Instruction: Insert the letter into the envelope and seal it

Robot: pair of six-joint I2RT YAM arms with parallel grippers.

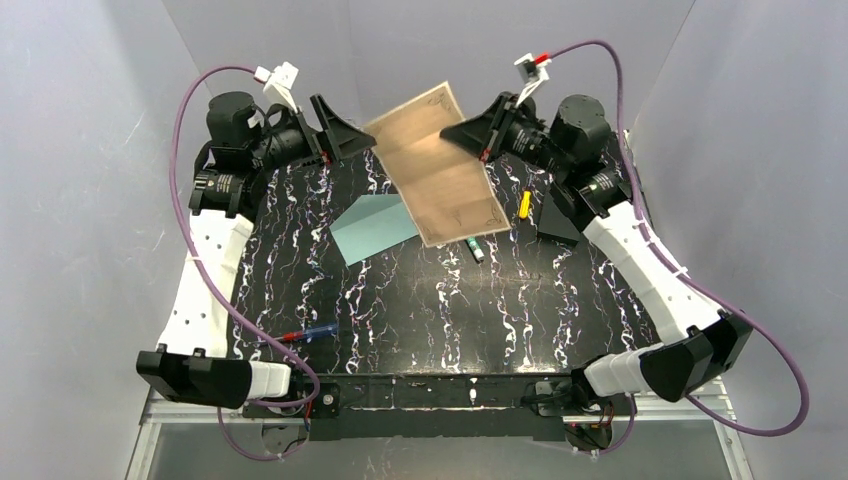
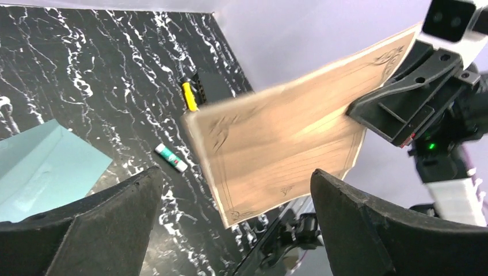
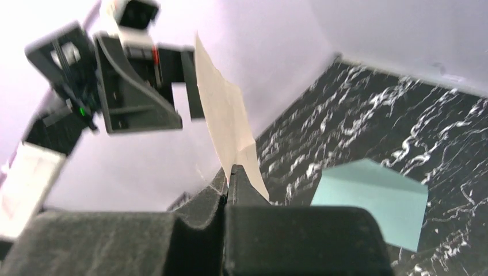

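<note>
The envelope [image 1: 373, 226] is lying flat left of centre, not yet filled. Beyond it, at upper centre, the right gripper [image 1: 470, 133] is pinching the letter [image 1: 440, 175] by one edge, in the air. The left gripper [image 1: 350, 138] is hovering wide open and empty beside the opposite edge. Probably it is needing to grasp there next, for folding.

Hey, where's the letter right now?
In the top view the letter is held in the air over the table's far middle, pinched by the right gripper; the open left gripper is beside its left edge, the envelope lies below-left.
</note>
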